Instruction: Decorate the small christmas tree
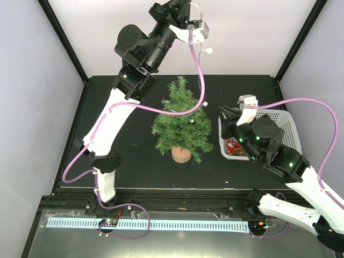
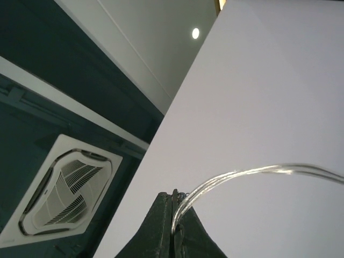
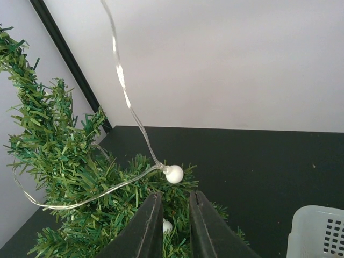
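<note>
The small christmas tree (image 1: 181, 122) stands on its round wooden base in the middle of the black table. A clear light string with white bulbs (image 1: 207, 51) runs from the tree up to my left gripper (image 1: 183, 6), which is raised high above the tree. In the left wrist view that gripper (image 2: 173, 200) is shut on the clear string (image 2: 236, 175). My right gripper (image 1: 223, 117) is at the tree's right side. In the right wrist view it (image 3: 176, 196) is slightly open and empty, just below a white bulb (image 3: 173, 173) resting on the branches (image 3: 59, 161).
A white perforated basket (image 1: 285, 126) holding red ornaments stands at the right of the table, partly under the right arm; its corner shows in the right wrist view (image 3: 322, 231). White walls with black posts enclose the table.
</note>
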Controlling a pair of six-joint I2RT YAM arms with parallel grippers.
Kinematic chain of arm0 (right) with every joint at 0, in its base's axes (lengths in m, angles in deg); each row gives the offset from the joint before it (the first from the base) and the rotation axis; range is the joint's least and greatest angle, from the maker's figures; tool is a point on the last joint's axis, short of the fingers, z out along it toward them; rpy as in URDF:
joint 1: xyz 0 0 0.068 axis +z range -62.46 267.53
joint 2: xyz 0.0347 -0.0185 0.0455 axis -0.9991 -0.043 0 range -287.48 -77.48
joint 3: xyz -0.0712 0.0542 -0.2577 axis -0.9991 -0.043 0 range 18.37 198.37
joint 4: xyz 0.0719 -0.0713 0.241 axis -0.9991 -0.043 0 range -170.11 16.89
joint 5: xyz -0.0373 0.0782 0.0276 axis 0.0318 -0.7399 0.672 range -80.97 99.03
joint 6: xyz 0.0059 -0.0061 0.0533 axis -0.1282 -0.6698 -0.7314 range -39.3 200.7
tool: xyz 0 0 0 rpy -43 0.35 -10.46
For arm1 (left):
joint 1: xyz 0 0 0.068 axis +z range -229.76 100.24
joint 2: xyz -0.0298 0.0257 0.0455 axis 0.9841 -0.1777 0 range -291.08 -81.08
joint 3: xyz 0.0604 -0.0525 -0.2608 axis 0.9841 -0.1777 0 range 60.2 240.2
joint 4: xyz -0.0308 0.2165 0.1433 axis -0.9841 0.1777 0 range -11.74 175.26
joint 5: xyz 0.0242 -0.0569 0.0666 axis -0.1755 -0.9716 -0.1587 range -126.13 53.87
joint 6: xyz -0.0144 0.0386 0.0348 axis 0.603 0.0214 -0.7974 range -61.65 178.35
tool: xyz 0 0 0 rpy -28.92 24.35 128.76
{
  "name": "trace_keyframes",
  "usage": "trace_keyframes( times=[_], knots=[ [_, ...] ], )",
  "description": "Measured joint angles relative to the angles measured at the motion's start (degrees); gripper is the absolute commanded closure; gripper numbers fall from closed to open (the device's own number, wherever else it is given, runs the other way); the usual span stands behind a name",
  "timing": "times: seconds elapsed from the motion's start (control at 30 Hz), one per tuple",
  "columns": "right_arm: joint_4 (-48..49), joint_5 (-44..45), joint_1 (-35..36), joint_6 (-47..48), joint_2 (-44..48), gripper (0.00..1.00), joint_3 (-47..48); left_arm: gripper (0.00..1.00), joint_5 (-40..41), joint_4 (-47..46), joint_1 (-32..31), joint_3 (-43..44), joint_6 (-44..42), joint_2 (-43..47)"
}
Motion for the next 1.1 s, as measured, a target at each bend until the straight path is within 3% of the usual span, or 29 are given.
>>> trace_keyframes(
  times=[0.47, 1.1],
  knots=[
    [0.0, -0.1, 0.0, 0.0, 0.0, 0.83, -0.5, 0.98, 0.3, 2.3, 8.9, -0.9, 8.6, -2.8],
    [-0.3, -1.0, 0.0, -1.4, 0.5, 0.83, -0.9, 0.99, 0.2, 14.6, 16.0, -35.1, 25.2, 19.4]
  ],
)
